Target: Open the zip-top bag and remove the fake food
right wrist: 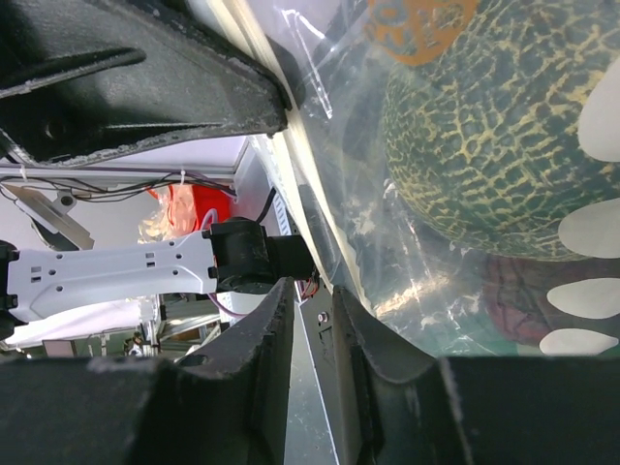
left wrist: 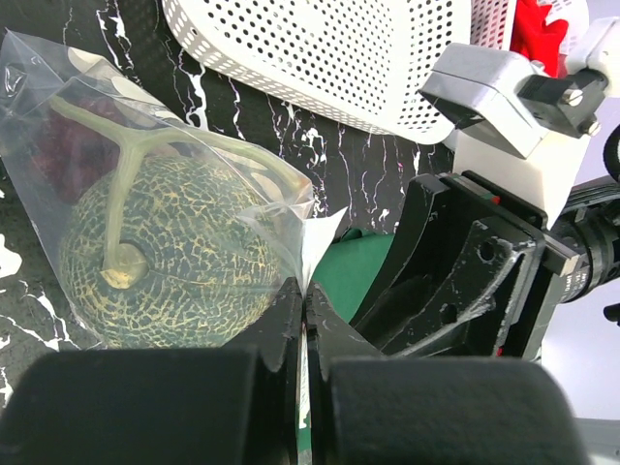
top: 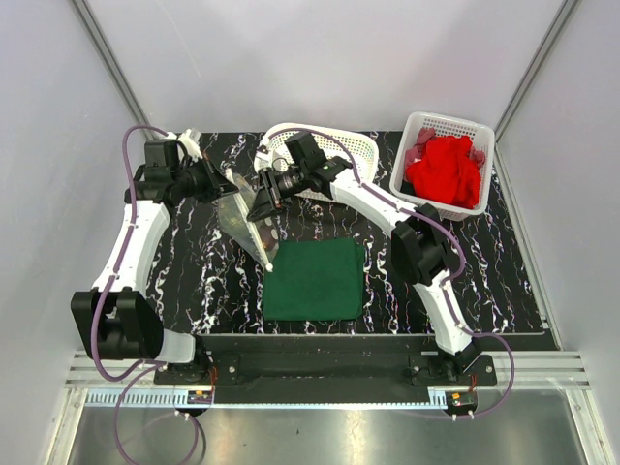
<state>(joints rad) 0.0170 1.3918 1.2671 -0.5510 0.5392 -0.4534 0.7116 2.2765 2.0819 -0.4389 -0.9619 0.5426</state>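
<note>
Left end effector (left wrist: 302,302), arm reaching forward, pinches one edge of the bag (left wrist: 58,116); right end effector (right wrist: 312,320), wrist turned inward, is part open at the bag's edge. Bag, melon (left wrist: 184,262) inside, hangs at 11 o'clock of the green cloth (top: 313,279).

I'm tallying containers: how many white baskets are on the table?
2. The right basket, at the back, holds a red cloth; the centre basket sits at the back, partly behind the right arm. None seem hidden.

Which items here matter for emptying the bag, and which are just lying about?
In the job: zip-top bag; netted green melon and dark red pieces inside it; left fingers gripping it and right fingers part open at its edge.
Lying about: green cloth; oval white basket; rectangular basket holding red cloth.
</note>
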